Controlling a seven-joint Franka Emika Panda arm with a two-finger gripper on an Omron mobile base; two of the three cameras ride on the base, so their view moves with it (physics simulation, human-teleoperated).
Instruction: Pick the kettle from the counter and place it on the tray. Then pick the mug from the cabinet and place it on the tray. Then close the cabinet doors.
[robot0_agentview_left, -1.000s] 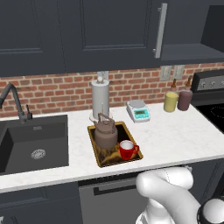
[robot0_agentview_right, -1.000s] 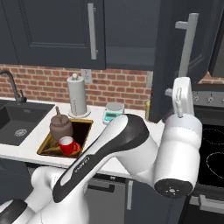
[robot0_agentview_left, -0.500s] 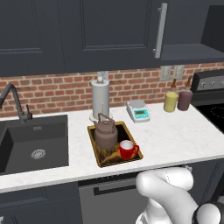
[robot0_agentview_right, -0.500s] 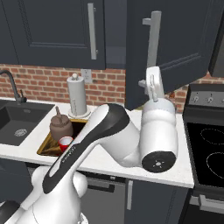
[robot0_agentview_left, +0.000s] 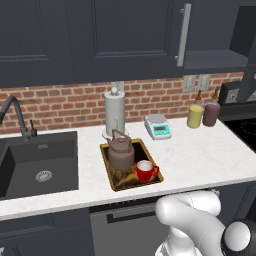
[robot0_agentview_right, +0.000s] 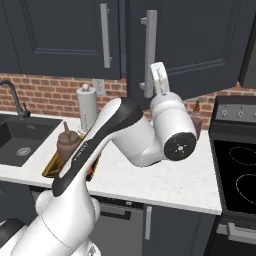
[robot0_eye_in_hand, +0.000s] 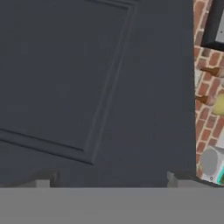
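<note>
Gripper (robot0_agentview_right: 158, 80): raised high in front of the upper cabinet; seen in the hand view with its two fingertips (robot0_eye_in_hand: 171, 178) spread wide apart and nothing between them.
Cabinet door (robot0_agentview_right: 200, 45): a dark panelled face is seen close before the hand; in the right base view it stands at an angle, its silver bar handle (robot0_agentview_right: 148, 52) just beside the gripper. Contact cannot be told.
Other cabinet door (robot0_agentview_right: 65, 37): lies flat, with its own bar handle (robot0_agentview_right: 104, 35).
Tray (robot0_agentview_left: 108, 167): set on the white counter (robot0_agentview_left: 200, 155), between the sink (robot0_agentview_left: 37, 162) and a small scale (robot0_agentview_left: 158, 126).
Kettle (robot0_agentview_left: 120, 152): stands upright on the far half of the tray.
Mug (robot0_agentview_left: 145, 171): red, stands on the near half of the tray, just beside the kettle.
Paper towel roll (robot0_agentview_left: 114, 112): stands behind the tray by the brick wall.
Bottles: a yellow one (robot0_agentview_left: 195, 114) and a dark one (robot0_agentview_left: 211, 112) are seen side by side farther right.
</note>
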